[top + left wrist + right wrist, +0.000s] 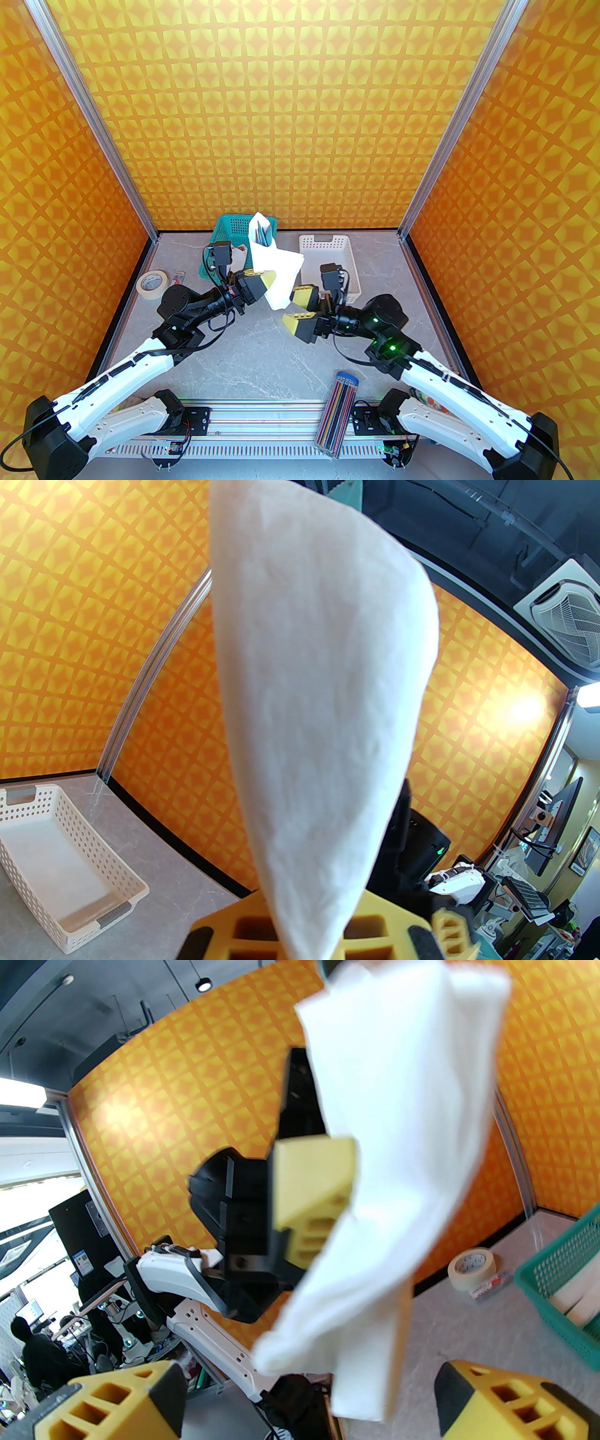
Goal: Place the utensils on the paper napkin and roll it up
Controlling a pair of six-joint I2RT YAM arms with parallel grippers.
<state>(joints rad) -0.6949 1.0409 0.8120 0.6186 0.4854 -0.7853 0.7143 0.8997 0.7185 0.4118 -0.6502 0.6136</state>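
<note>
White paper napkin (277,269) hangs in the air, pinched by the left gripper (269,278), utensils (261,233) inside its top; the right gripper (293,309) is spread just beside.

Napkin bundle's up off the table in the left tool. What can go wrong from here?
1. The left tool pinches the paper napkin at one spot, and a loose flap hangs open, so the wrap may unwind.
2. The utensils poke out of the upper end. Tilting the bundle could let them slide out.
3. The right tool is open, close beside the hanging edge, and might snag or tear the thin paper.
</note>
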